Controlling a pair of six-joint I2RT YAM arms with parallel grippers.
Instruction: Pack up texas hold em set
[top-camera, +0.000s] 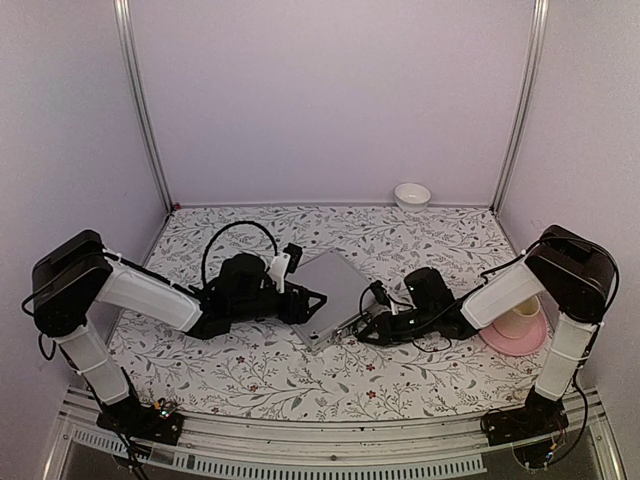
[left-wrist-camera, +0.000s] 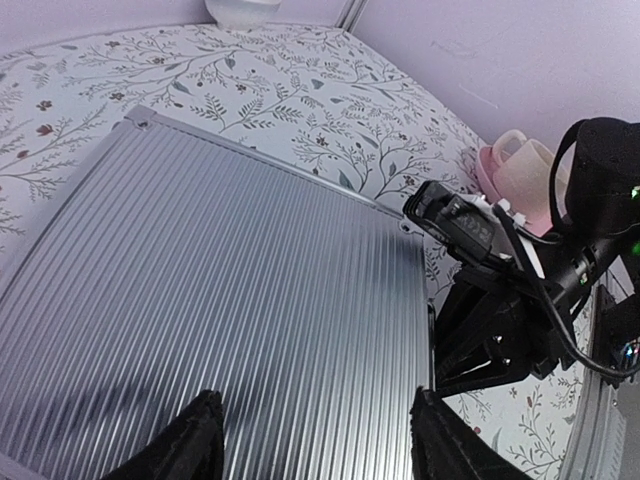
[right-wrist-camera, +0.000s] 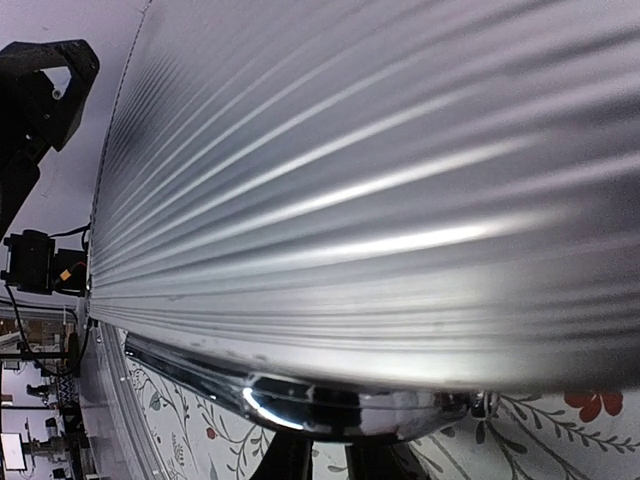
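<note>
Closed briefcase (top-camera: 335, 285), contents hidden, left gripper (left-wrist-camera: 315, 420) spread over it, right gripper (right-wrist-camera: 335, 462) cropped, state unclear.

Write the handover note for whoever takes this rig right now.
Left gripper: open, fingers spread over the ribbed lid of the silver case.
Right gripper: at the case's near edge by its chrome fitting; fingers close together, grip unclear.
Case: flat mid-table, lid down. Cards, chips and button not in view, presumably inside.
Done: case closed.
Left: probably securing the latches; their state cannot be judged.
Cup on pink plate and white bowl stand apart from the case; leave them.
</note>
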